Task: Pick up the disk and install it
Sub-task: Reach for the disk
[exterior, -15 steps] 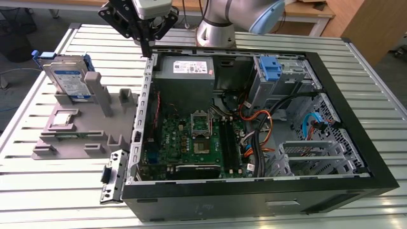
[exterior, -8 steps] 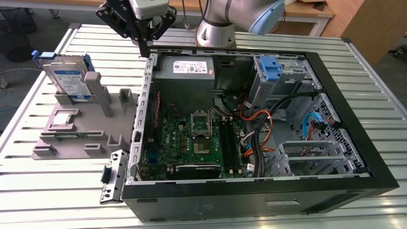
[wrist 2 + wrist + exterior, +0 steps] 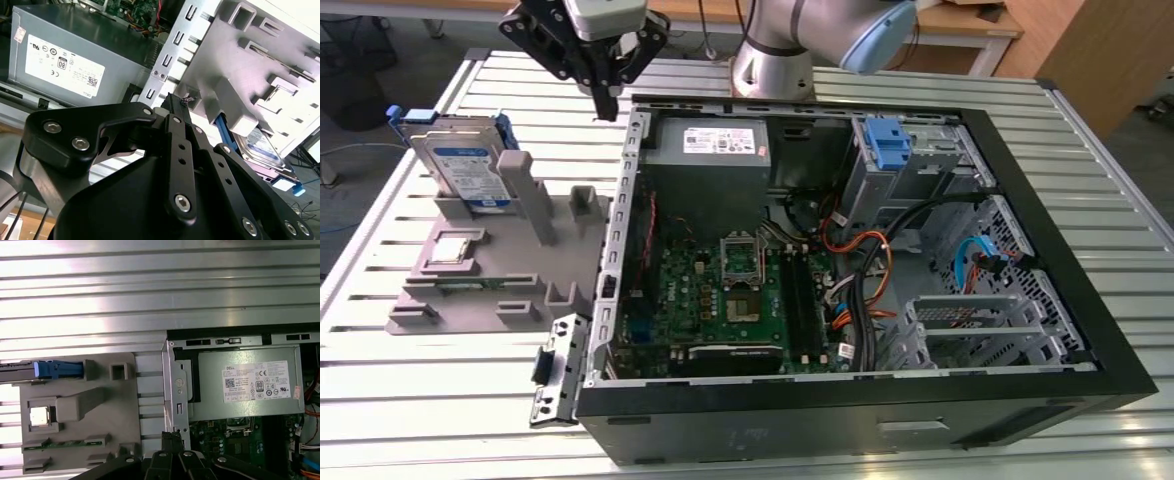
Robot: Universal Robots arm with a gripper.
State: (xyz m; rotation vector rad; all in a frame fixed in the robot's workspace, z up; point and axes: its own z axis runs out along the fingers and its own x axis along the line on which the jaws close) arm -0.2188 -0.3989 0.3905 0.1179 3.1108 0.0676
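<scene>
Black metal gripper (image 3: 606,106) (image 3: 176,100) (image 3: 172,434) hangs above the corner of the open black computer case (image 3: 854,420), its fingers pressed together and holding nothing. Well apart from it, at the exterior view's left, the flat silver disk with blue side rails (image 3: 460,165) (image 3: 263,150) (image 3: 15,365) stands on edge in a moulded grey plastic fixture (image 3: 480,290). Its white-and-blue printed label faces the exterior camera, and its long axis seems upright. Inside the case, the grey power-supply box (image 3: 707,150) carries a white printed sticker.
</scene>
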